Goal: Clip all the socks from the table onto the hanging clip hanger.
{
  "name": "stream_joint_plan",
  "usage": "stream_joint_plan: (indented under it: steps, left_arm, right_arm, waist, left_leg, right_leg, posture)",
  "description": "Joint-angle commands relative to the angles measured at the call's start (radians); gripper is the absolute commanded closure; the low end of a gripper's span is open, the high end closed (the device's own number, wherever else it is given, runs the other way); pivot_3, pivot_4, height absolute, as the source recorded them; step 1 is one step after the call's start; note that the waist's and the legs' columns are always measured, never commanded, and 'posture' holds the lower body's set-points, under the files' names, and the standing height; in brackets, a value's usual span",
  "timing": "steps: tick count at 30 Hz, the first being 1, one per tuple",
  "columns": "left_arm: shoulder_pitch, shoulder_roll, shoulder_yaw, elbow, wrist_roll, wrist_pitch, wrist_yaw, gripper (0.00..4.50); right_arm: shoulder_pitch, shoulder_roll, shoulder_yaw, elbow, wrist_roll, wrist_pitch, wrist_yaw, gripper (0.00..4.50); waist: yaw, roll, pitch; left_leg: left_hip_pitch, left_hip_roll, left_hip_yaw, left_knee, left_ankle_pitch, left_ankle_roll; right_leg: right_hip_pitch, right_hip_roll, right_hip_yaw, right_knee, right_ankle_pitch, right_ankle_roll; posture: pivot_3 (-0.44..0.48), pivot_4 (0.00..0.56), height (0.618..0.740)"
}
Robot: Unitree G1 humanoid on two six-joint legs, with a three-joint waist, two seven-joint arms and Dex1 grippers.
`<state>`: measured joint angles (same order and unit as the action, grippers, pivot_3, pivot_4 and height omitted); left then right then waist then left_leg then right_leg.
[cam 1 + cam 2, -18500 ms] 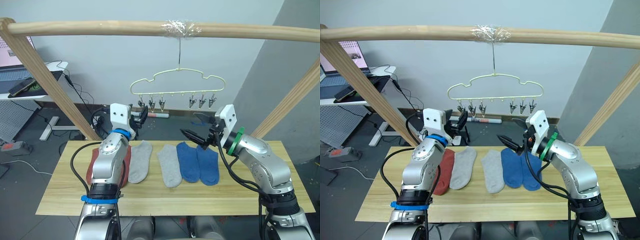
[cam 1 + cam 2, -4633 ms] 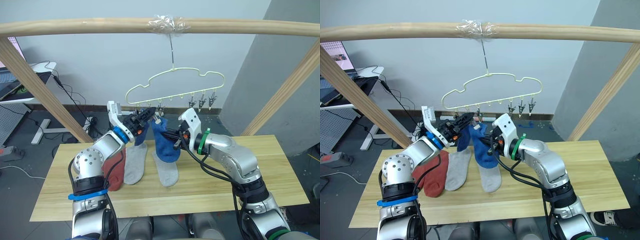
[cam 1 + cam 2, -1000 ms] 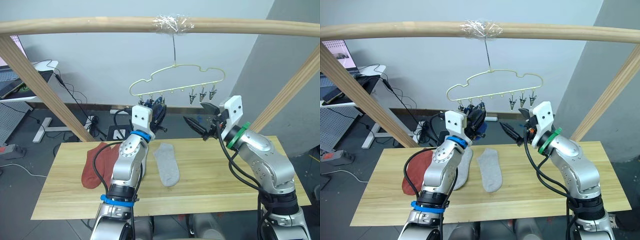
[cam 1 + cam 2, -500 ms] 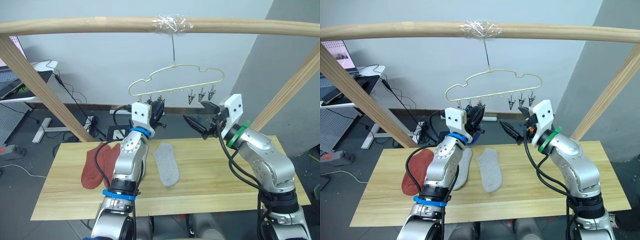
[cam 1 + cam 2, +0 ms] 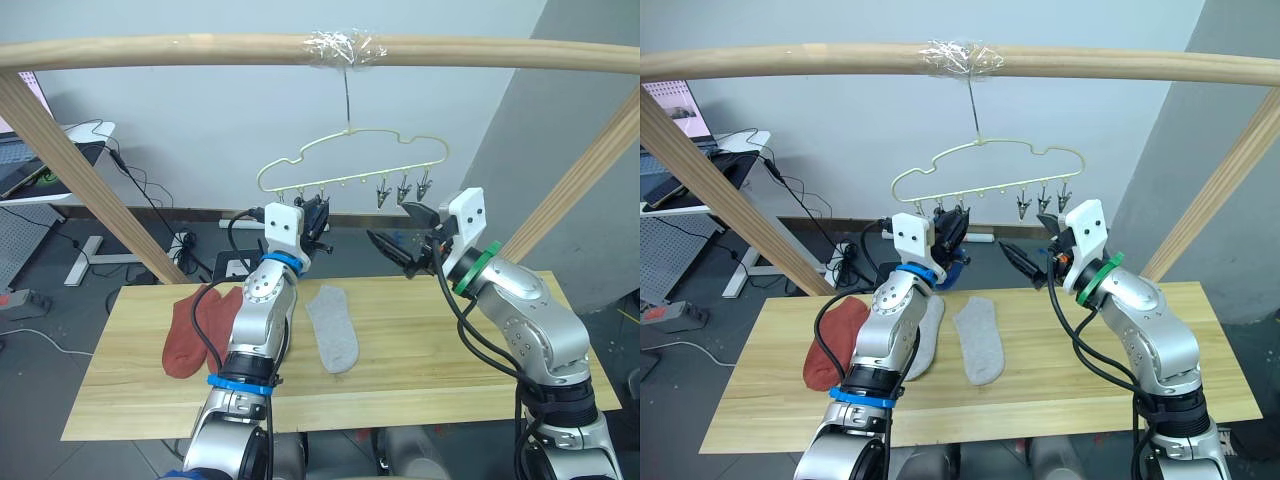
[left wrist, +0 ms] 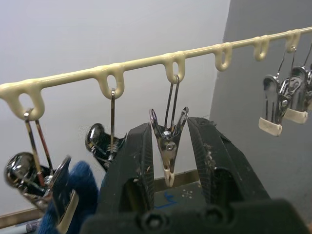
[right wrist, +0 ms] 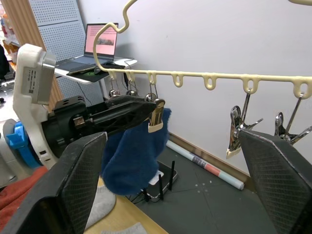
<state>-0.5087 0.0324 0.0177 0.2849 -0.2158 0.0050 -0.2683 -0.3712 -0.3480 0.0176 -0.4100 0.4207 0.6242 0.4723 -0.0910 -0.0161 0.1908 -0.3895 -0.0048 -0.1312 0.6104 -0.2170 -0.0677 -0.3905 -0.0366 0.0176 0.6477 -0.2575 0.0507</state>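
Under the clip hanger point(image 5: 345, 160), whose bar ran left-right, the left gripper point(image 6: 168, 161) straddled 1 dangling clip point(image 6: 167, 141) with fingers parted, while the right gripper point(image 5: 392, 243) hung spread nearby, holding nothing.

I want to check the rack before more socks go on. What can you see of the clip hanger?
The clip hanger is thin pale yellow-green wire, hung by its hook from the taped wooden pole. Small metal clips dangle from loops along its bottom bar. Blue sock fabric hangs at the clips toward the robot's left. The left gripper straddles the third clip, fingers on either side. Three clips toward the right hang empty.
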Motion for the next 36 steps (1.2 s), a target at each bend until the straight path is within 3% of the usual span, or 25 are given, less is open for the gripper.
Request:
stream_joint_plan:
  steps: [1,19,36]
  left_arm:
    - [-0.036,-0.003,0.01,0.007,0.009,-0.045,0.0,3.23]
    - [-0.096,-0.016,0.025,0.076,0.013,-0.103,0.021,3.23]
    - [-0.047,-0.006,-0.005,0.037,0.059,-0.101,0.009,3.23]
  right_arm:
    - [-0.013,-0.004,-0.028,-0.038,0.014,-0.013,-0.007,0.0]
    - [-0.015,-0.002,-0.024,-0.042,0.021,-0.006,-0.015,0.0]
    - [-0.008,0.001,-0.023,-0.045,0.022,-0.006,-0.026,0.0]
  waist:
    - [-0.001,0.0,0.0]
    - [-0.004,0.0,0.0]
    - [-0.01,0.0,0.0]
  left_leg:
    - [0.0,0.0,0.0,0.0,0.0,0.0]
    - [0.0,0.0,0.0,0.0,0.0,0.0]
    - [0.0,0.0,0.0,0.001,0.0,0.0]
  right_leg:
    - [0.0,0.0,0.0,0.0,0.0,0.0]
    - [0.0,0.0,0.0,0.0,0.0,0.0]
    - [0.0,0.0,0.0,0.001,0.0,0.0]
  posture:
    - [-0.2,0.144,0.74]
    - [-0.206,0.155,0.74]
    - [-0.203,0.159,0.74]
